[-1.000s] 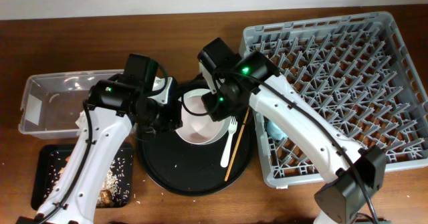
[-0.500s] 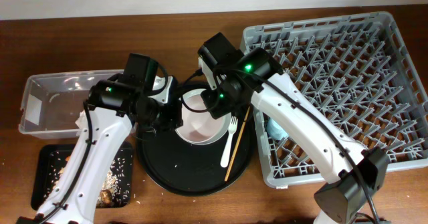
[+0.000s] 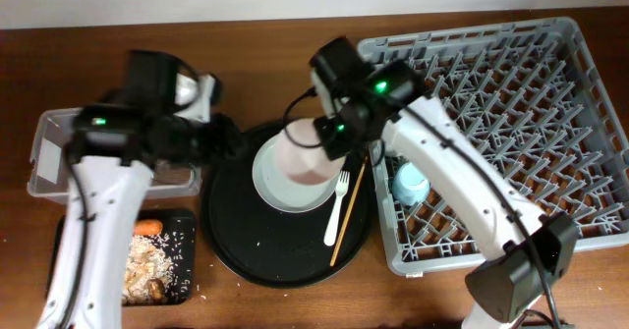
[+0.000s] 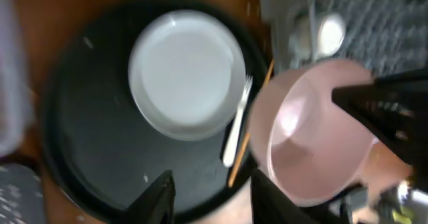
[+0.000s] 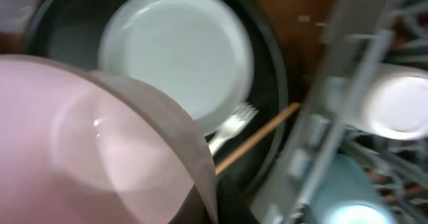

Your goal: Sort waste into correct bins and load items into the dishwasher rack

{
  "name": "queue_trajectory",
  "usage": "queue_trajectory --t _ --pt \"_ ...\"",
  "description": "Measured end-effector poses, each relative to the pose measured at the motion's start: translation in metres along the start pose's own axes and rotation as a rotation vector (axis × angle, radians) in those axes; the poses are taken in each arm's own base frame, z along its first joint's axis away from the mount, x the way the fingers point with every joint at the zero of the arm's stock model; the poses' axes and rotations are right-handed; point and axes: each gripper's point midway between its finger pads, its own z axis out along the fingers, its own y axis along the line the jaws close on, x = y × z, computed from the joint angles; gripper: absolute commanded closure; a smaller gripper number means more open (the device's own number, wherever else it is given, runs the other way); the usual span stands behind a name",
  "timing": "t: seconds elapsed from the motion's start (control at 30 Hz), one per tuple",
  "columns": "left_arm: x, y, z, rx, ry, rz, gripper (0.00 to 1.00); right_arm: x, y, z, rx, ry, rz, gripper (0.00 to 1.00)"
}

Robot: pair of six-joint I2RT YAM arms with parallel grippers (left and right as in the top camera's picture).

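Observation:
My right gripper (image 3: 316, 144) is shut on the rim of the pinkish-white bowl (image 3: 303, 158) and holds it tilted above the pale round plate (image 3: 295, 184). The bowl fills the lower left of the right wrist view (image 5: 87, 144), with a finger (image 5: 204, 177) on its rim. The plate, white fork (image 3: 336, 209) and wooden chopstick (image 3: 349, 216) lie on the round black tray (image 3: 236, 241). A light blue cup (image 3: 410, 184) sits in the grey rack (image 3: 511, 103). My left gripper (image 3: 224, 137) is open and empty at the tray's left edge; its fingers (image 4: 157, 197) show over the tray.
The clear tub (image 3: 59, 152) is at the left under my left arm. The shallow black tray (image 3: 79, 236) in front of it holds a carrot (image 3: 145, 227) and rice scraps (image 3: 147, 265). A cream cup (image 5: 401, 103) sits in the rack beside the blue cup.
My right gripper has taken the bowl from my left gripper above the plate, which now lies bare. My left arm has pulled back to the left, away from the bowl, uncovering the black tray.

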Motion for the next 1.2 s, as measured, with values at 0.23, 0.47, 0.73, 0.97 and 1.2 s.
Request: queue_trajectory --t 0.23,0.47,0.73,0.97,1.2 --pt "-0.023 -0.005 -0.026 0.008 -0.117 0.030 0.01 -0.032 -0.110 -0.013 0.272 -0.123 0.103 0.96" --pt "-0.024 -0.005 -0.027 0.007 -0.119 0.030 0.01 -0.065 -0.222 -0.050 0.583 -0.236 -0.048 0.96" --pt "-0.024 -0.005 -0.027 0.005 -0.120 0.030 0.01 -0.099 -0.335 -0.118 1.053 -0.368 -0.011 0.96" --pt "-0.024 -0.005 -0.026 0.005 -0.119 0.030 0.01 -0.107 -0.388 -0.056 1.240 -0.132 -0.148 0.96" --pt "-0.024 -0.005 -0.026 0.005 -0.119 0.030 0.01 -0.105 -0.376 -0.029 1.221 -0.060 -0.216 0.96"
